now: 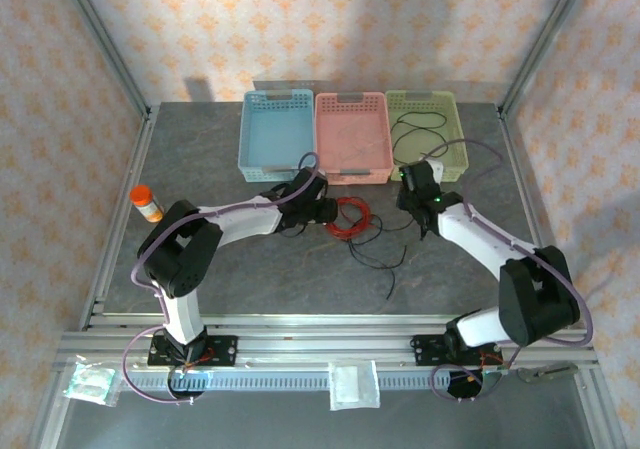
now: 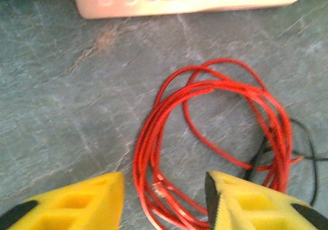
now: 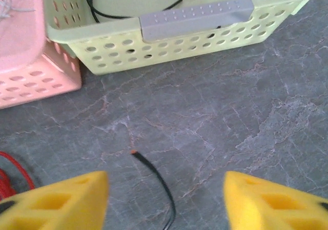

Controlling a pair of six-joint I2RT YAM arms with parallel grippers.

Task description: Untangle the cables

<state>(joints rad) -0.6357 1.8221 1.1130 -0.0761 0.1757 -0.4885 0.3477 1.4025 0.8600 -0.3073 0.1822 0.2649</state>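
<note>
A coil of red cable [image 1: 347, 216] lies on the grey table in front of the pink basket, with thin black cable [image 1: 378, 254] trailing from it toward the front. In the left wrist view the red cable [image 2: 215, 138] loops between my yellow fingers [image 2: 92, 202], and the left gripper [image 2: 164, 202] stands open low over its strands. Black cable [image 2: 307, 148] crosses the coil's right side. My right gripper [image 3: 166, 204] is open above the table, with a loose black cable end [image 3: 154, 179] between its fingers [image 3: 266, 199]. Another black cable [image 1: 415, 127] lies in the green basket.
Three baskets stand in a row at the back: blue [image 1: 275, 139], pink [image 1: 352, 139] and green [image 1: 430, 114]. An orange-capped bottle [image 1: 148, 203] stands at the table's left edge. In the right wrist view the green basket's wall [image 3: 195, 35] is close ahead.
</note>
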